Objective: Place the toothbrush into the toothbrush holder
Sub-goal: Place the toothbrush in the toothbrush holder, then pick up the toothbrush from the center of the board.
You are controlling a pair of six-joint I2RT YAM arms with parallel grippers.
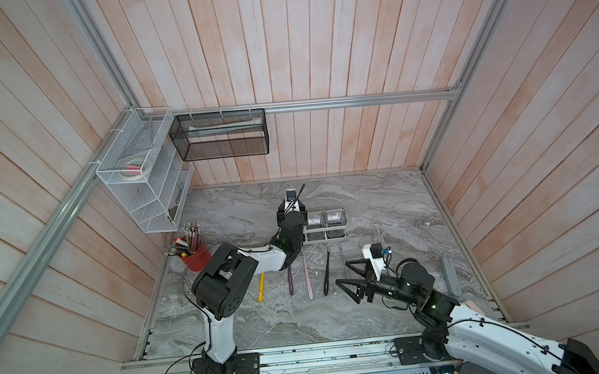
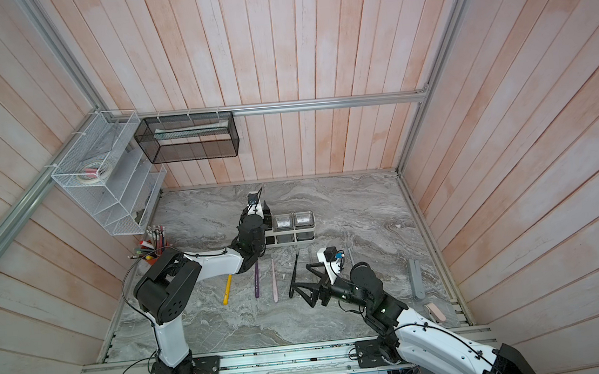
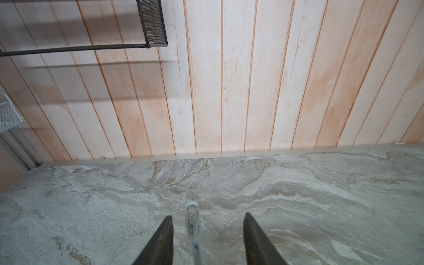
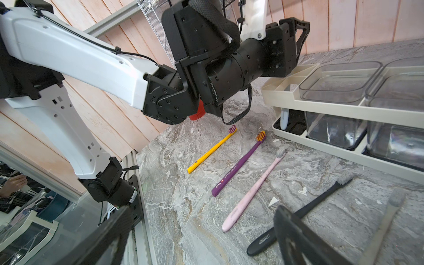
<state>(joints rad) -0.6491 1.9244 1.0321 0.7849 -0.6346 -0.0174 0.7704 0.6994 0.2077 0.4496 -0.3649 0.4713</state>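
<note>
The cream toothbrush holder [image 1: 326, 240] [image 2: 291, 242] stands mid-table with two clear cups beside its slot section. In the right wrist view a white toothbrush [image 4: 284, 119] stands upright in that slot section of the holder [image 4: 321, 107]. My left gripper [image 3: 207, 216] [image 4: 299, 46] hangs over the slot; the toothbrush's bristled head [image 3: 192, 215] rises between its fingers, which stand apart and clear of it. My right gripper [image 1: 342, 272] [image 2: 302, 276] [image 4: 202, 210] hovers open and empty near the front right, high above the table, to the right of a black toothbrush [image 4: 298, 215].
In front of the holder lie yellow [image 1: 261, 287], purple [image 1: 290, 281], pink [image 1: 308, 278] and black [image 1: 326, 273] toothbrushes, plus a pale one [image 4: 387, 220]. A red cup of pens [image 1: 193, 254] stands left. A grey case [image 1: 450, 274] lies right. Wire baskets [image 1: 143, 171] hang on the walls.
</note>
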